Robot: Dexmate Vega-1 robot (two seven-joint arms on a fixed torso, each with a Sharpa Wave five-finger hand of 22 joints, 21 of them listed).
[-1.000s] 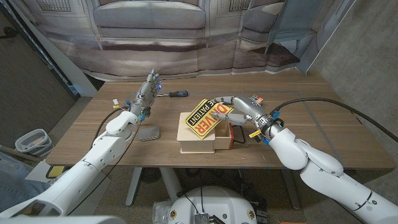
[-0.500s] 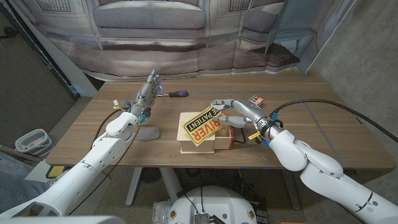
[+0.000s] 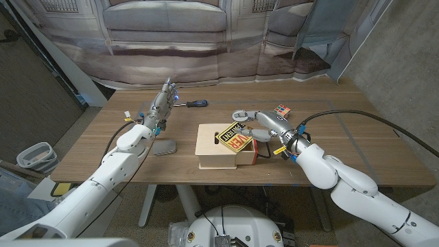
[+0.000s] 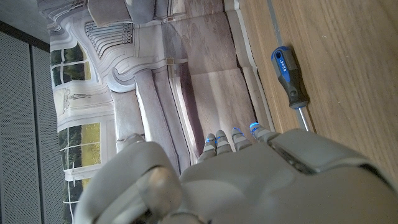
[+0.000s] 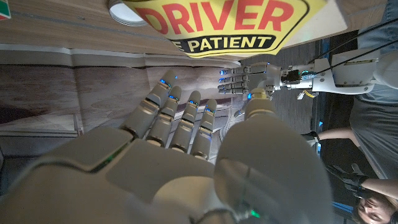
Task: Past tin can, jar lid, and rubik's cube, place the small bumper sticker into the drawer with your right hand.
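Note:
The small bumper sticker (image 3: 234, 138), yellow with red "DRIVER" lettering, is tilted over the wooden box's top, one end reaching out over the open drawer. In the right wrist view the sticker (image 5: 230, 25) sits just beyond my fingertips (image 5: 169, 92), with a gap between them. My right hand (image 3: 266, 126) hovers at the drawer's right side, fingers spread and holding nothing. A jar lid (image 3: 240, 115) and a rubik's cube (image 3: 281, 110) lie behind that hand. A flat grey tin (image 3: 164, 147) sits left of the drawer. My left hand (image 3: 162, 104) stands upright with straight fingers.
A blue-handled screwdriver (image 3: 194, 103) lies at the back, close to my left hand, and shows as the screwdriver (image 4: 290, 78) in the left wrist view. A red object (image 3: 260, 148) sits against the drawer's right wall. A person (image 5: 367, 202) is at the edge of the right wrist view.
My right hand moved down a little and let go of the sticker over the box and the open drawer. My left arm stayed still.

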